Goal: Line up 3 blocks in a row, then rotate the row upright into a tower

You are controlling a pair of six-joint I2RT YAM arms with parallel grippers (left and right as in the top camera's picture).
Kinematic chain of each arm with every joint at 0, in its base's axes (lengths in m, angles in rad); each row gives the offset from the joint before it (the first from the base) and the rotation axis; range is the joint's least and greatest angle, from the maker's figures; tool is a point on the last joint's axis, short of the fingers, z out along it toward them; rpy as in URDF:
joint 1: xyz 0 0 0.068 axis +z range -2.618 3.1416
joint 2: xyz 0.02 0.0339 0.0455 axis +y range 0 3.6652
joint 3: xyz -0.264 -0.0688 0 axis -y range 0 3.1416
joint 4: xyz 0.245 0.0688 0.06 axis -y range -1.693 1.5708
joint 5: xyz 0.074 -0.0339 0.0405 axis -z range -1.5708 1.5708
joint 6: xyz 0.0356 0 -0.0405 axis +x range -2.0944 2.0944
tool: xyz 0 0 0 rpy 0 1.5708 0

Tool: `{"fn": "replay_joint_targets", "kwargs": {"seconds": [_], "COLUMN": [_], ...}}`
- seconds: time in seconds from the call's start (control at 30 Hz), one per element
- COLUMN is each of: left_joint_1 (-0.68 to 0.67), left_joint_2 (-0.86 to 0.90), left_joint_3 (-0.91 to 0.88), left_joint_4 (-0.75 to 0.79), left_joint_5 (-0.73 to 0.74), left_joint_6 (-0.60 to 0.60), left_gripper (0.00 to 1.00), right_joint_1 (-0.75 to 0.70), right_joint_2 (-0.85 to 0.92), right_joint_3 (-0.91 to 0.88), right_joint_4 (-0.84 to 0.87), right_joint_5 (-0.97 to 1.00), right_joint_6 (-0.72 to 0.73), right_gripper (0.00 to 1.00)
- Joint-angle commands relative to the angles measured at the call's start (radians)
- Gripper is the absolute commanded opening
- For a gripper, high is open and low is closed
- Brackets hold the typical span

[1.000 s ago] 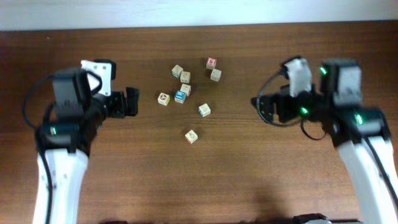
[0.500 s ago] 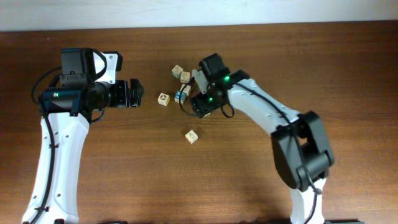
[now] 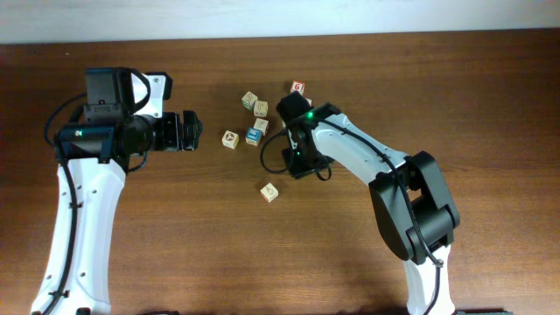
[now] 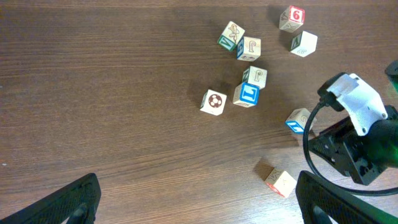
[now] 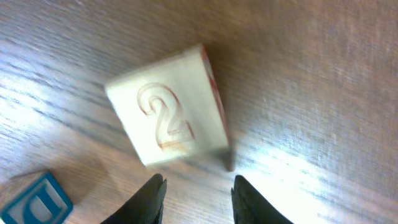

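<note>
Swung in from the right, my right gripper point(image 5: 199, 186) (narrowed, holding nothing) now has the pale tan wooden cube embossed with a 2 point(image 5: 168, 124) just up-frame of its fingertips.

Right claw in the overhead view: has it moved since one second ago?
Yes. The right claw has moved to the robot's left: earlier well right of the red-topped block, it is now in line with it, nearer the robot.
</note>
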Motion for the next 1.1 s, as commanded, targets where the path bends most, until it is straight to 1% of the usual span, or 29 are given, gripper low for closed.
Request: {"fn": "replay_joint_targets", "kwargs": {"seconds": [0.0, 0.03, 0.07, 0.13, 0.17, 0.23, 0.27, 0.4, 0.47, 0.53, 0.57, 0.6, 0.63, 0.7, 0.77, 0.8, 0.83, 0.9, 1.03, 1.07], "left_joint_1": [-0.002, -0.002, -0.002, -0.002, -0.002, -0.002, -0.002, -0.002, -0.002, -0.002, -0.002, -0.002, -0.002, -0.002, -0.002, -0.002, -0.002, -0.002, -0.002, -0.002], "left_joint_2": [0.003, 0.003, 0.003, 0.003, 0.003, 0.003, 0.003, 0.003, 0.003, 0.003, 0.003, 0.003, 0.003, 0.003, 0.003, 0.003, 0.003, 0.003, 0.003, 0.003], "left_joint_3": [0.019, 0.019, 0.019, 0.019, 0.019, 0.019, 0.019, 0.019, 0.019, 0.019, 0.019, 0.019, 0.019, 0.019, 0.019, 0.019, 0.019, 0.019, 0.019, 0.019], "left_joint_4": [0.001, 0.001, 0.001, 0.001, 0.001, 0.001, 0.001, 0.001, 0.001, 0.001, 0.001, 0.001, 0.001, 0.001, 0.001, 0.001, 0.001, 0.001, 0.001, 0.001], "left_joint_5": [-0.006, -0.006, -0.006, -0.006, -0.006, -0.006, -0.006, -0.006, -0.006, -0.006, -0.006, -0.006, -0.006, -0.006, -0.006, -0.006, -0.006, -0.006, -0.006, -0.006], "left_joint_6": [-0.006, -0.006, -0.006, -0.006, -0.006, -0.006, -0.006, -0.006, -0.006, -0.006, -0.006, -0.006, -0.006, -0.006, -0.006, -0.006, -0.006, -0.006, -0.006, -0.006], "left_gripper": [0.99, 0.99, 0.99, 0.99, 0.99, 0.99, 0.99, 0.99, 0.99, 0.99, 0.99, 0.99, 0.99, 0.99, 0.99, 0.99, 0.99, 0.99, 0.99, 0.99], "right_joint_1": [0.001, 0.001, 0.002, 0.017, 0.032, 0.056, 0.097, 0.176, 0.228, 0.248, 0.251, 0.251, 0.251, 0.251, 0.251, 0.251, 0.251, 0.251, 0.244, 0.226], "right_joint_2": [-0.019, -0.019, -0.019, -0.019, -0.019, -0.019, -0.019, -0.017, -0.010, 0.008, 0.018, 0.024, 0.030, 0.034, 0.034, 0.040, 0.044, 0.047, 0.045, 0.037], "right_joint_3": [0.012, 0.019, 0.038, 0.080, 0.094, 0.095, 0.094, 0.087, 0.087, 0.087, 0.087, 0.087, 0.087, 0.087, 0.087, 0.087, 0.087, 0.087, 0.089, 0.095], "right_joint_4": [-0.051, -0.068, -0.092, -0.115, -0.117, -0.108, -0.078, -0.026, -0.027, -0.027, -0.029, -0.029, -0.029, -0.026, -0.027, -0.024, -0.020, -0.019, -0.045, -0.062], "right_joint_5": [-0.057, -0.089, -0.172, -0.291, -0.311, -0.303, -0.193, -0.056, 0.045, 0.085, 0.097, 0.096, 0.097, 0.095, 0.090, 0.061, 0.043, 0.038, 0.039, 0.043], "right_joint_6": [0.101, 0.100, 0.100, 0.097, 0.110, 0.183, 0.398, 0.569, 0.606, 0.606, 0.603, 0.572, 0.505, 0.277, 0.173, 0.122, 0.097, 0.087, 0.092, 0.134], "right_gripper": [0.37, 0.42, 0.54, 0.62, 0.64, 0.66, 0.66, 0.65, 0.62, 0.61, 0.59, 0.56, 0.54, 0.53, 0.51, 0.46, 0.43, 0.30, 0.28, 0.28]}}
